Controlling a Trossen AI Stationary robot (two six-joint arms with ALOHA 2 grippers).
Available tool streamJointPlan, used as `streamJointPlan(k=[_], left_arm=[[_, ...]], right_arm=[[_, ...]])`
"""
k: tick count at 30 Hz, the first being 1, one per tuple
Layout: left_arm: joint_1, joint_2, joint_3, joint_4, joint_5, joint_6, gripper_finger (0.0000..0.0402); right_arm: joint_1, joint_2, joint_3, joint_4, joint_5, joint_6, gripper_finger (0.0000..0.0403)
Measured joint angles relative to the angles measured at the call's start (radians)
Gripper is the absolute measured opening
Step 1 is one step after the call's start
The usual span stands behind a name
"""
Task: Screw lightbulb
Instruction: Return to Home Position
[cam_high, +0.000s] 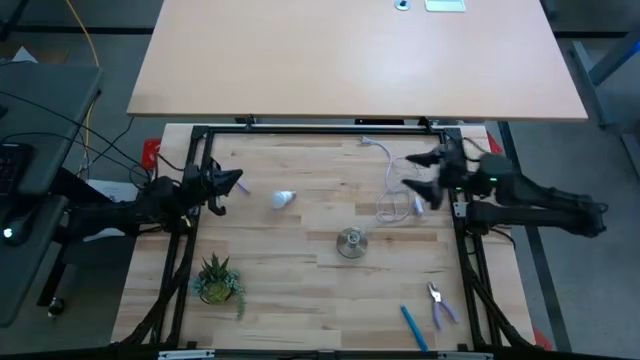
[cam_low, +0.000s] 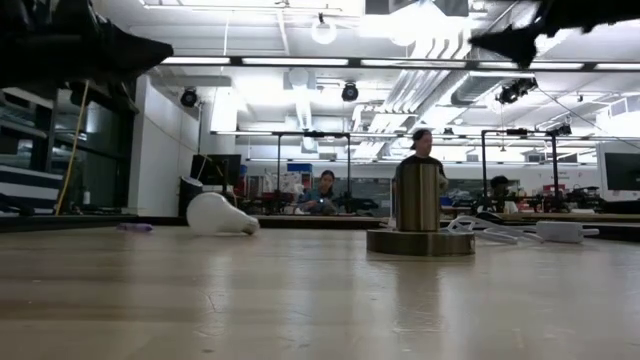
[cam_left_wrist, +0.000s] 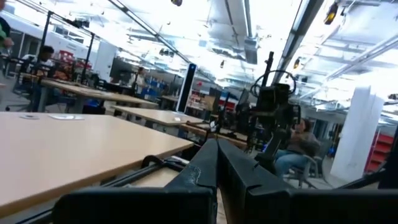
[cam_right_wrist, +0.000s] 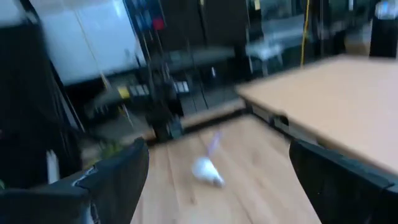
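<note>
The white lightbulb (cam_high: 284, 199) lies on its side on the wooden table, left of centre; it also shows in the low view (cam_low: 220, 214) and the right wrist view (cam_right_wrist: 207, 171). The grey metal socket (cam_high: 351, 241) stands upright on its round base near the table's middle, and a separate white cord (cam_high: 392, 190) lies at the far right. My left gripper (cam_high: 236, 182) is shut and empty, held above the table left of the bulb. My right gripper (cam_high: 424, 174) is open and empty, held above the cord at the right and pointing toward the bulb.
A small potted plant (cam_high: 218, 280) stands near the front left. Pliers (cam_high: 440, 303) and a blue pen (cam_high: 413, 327) lie at the front right. A small purple thing (cam_low: 135, 227) lies near the left gripper. A larger table (cam_high: 350, 60) stands beyond the far edge.
</note>
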Motion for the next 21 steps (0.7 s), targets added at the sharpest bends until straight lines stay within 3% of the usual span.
streamJointPlan(k=[7, 11, 15, 21], left_arm=[[-0.002, -0.031, 0.002, -0.025, -0.004, 0.0, 0.0], [-0.002, 0.024, 0.042, -0.322, -0.009, 0.0, 0.0], [-0.002, 0.065, 0.046, -0.494, -0.008, 0.0, 0.0], [-0.002, 0.119, 0.047, -0.497, -0.004, 0.008, 0.0]], right_arm=[[0.0, -0.25, 0.0, -0.001, 0.0, 0.0, 0.0376], [0.0, -0.345, 0.0, -0.002, 0.0, 0.0, 0.0376], [0.0, -0.414, -0.004, 0.005, 0.0, 0.0, 0.0376], [0.003, -0.47, -0.231, 0.388, 0.0, 0.0, 0.0376]])
